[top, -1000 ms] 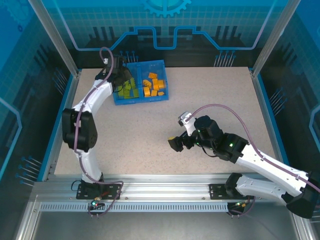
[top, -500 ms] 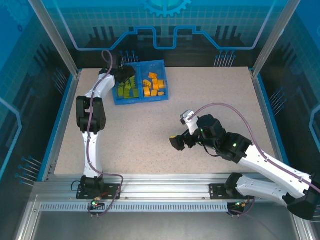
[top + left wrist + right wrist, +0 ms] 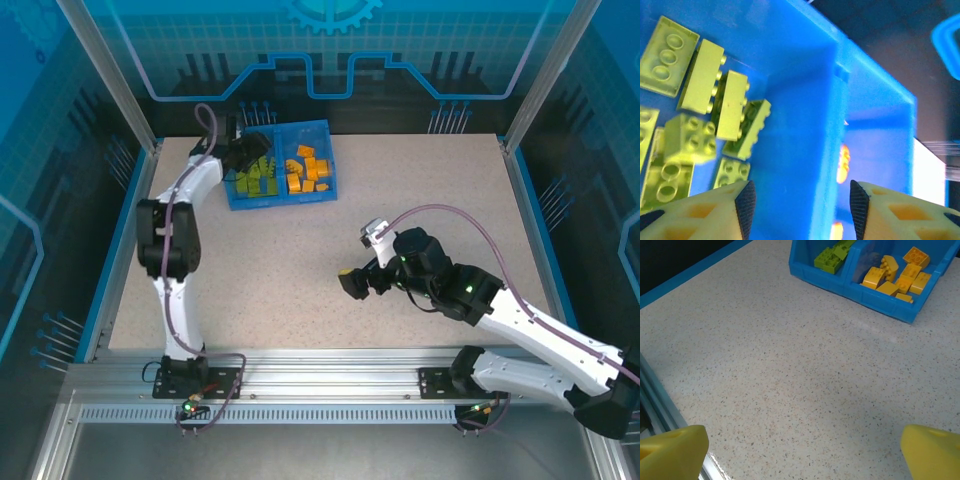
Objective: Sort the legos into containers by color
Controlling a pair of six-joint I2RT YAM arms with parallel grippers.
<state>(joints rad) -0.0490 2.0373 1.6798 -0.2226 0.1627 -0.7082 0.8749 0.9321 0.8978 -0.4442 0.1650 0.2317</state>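
Top external view: the left gripper (image 3: 243, 150) hangs over the far-left corner of the tray (image 3: 285, 203), a little farther right than a second ago, and its arm's elbow has swung nearer the table's left edge. Left wrist view: the left gripper (image 3: 800, 210) has its fingers (image 3: 745, 202) parted with nothing between them, so a brick has probably just been released. The green legos (image 3: 705, 115) lie loose on the compartment floor, below and to the left of the fingertips and apart from them. The divider (image 3: 837, 115) runs just beyond. The orange legos (image 3: 308, 168) fill the right compartment. The right gripper (image 3: 350, 285) waits spread wide and empty over the table (image 3: 300, 330), well apart from the tray. Every brick seen lies sorted, so the task appears nearly or wholly done.
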